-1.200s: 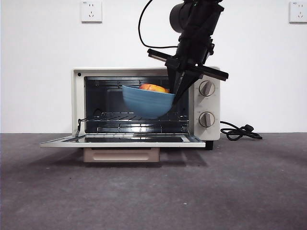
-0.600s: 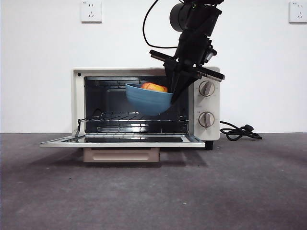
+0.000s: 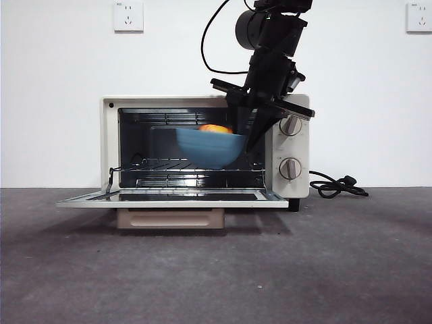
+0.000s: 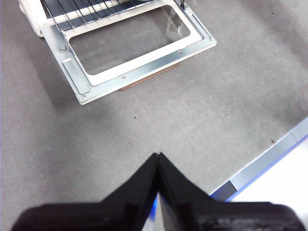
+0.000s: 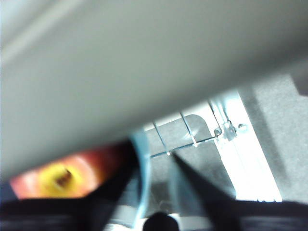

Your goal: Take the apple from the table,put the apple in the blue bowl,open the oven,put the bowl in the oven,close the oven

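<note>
Bowl-into-oven step: the right claw point(image 3: 244, 142), opening at the blue bowl's point(image 3: 210, 148) rim, lets go of it — apple point(image 3: 214, 127) inside — at the oven point(image 3: 202, 145) rack; left claw point(image 4: 158, 159) shut, empty

In the front view the bowl point(image 3: 210, 148) hides all of the apple point(image 3: 214, 127) but its orange top, and the right gripper point(image 3: 247, 138) covers the bowl's right rim and part of the oven point(image 3: 202, 101). The right wrist view is badly blurred: the oven's top fills most of it, and the apple point(image 5: 57, 177) is a smear cut off by a jaw. The left wrist view crops the oven point(image 4: 120, 48) to its open door.
</note>
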Robot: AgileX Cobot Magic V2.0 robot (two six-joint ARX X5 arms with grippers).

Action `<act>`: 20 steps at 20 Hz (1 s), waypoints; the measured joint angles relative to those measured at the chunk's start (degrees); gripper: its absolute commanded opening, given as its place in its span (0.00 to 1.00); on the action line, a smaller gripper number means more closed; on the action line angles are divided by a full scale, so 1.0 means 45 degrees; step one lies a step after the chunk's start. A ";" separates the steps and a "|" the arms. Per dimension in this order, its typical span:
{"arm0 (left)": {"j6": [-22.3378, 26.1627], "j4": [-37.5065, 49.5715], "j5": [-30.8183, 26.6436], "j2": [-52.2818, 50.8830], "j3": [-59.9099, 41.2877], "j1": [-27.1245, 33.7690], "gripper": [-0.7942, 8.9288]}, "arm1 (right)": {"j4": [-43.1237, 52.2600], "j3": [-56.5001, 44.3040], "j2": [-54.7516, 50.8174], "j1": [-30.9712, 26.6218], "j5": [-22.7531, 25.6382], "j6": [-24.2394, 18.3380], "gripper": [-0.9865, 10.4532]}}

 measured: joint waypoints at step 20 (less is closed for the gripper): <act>0.0000 0.0005 -0.0005 0.0146 0.0000 0.0000 0.08 | -0.0510 0.2832 0.0005 0.0510 0.1700 -0.1977 0.25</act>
